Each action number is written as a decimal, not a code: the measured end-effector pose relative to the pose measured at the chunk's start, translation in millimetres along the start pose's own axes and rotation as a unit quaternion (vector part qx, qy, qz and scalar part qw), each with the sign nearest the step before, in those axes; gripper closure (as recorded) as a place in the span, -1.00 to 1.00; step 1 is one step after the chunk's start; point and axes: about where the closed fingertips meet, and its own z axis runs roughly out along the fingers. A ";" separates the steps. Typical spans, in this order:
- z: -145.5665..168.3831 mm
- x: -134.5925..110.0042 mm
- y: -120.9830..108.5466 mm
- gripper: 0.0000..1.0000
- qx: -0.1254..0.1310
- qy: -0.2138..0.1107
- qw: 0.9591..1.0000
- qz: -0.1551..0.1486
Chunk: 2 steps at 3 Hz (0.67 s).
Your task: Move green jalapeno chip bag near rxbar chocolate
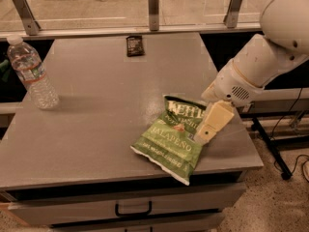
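Crinkly green jalapeno chip bag (171, 138) lies near the front-right corner of the grey table (96, 110), its lower end close to the front edge. Cream gripper (211, 125) sits at the bag's right edge; wide open; whether starting to close, cannot tell. Small dark brown rxbar chocolate (134, 45) at mid far edge, well apart. Risks: a shallow pinch on slippery film may slip, and a nudge may push the bag off the front edge.

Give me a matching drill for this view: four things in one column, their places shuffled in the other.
1 crinkly green jalapeno chip bag
2 small dark brown rxbar chocolate
3 clear plastic water bottle
4 cream gripper

A far edge of grey table
B upright, left side
C front right
D over the bag's right edge

Pairs: 1-C, 2-A, 3-B, 4-D
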 end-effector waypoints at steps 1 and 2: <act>9.6 2.5 -3.8 -0.16 -0.007 -0.009 1.000 0.009; 11.2 -1.1 -10.1 0.28 -0.007 -0.017 1.000 0.008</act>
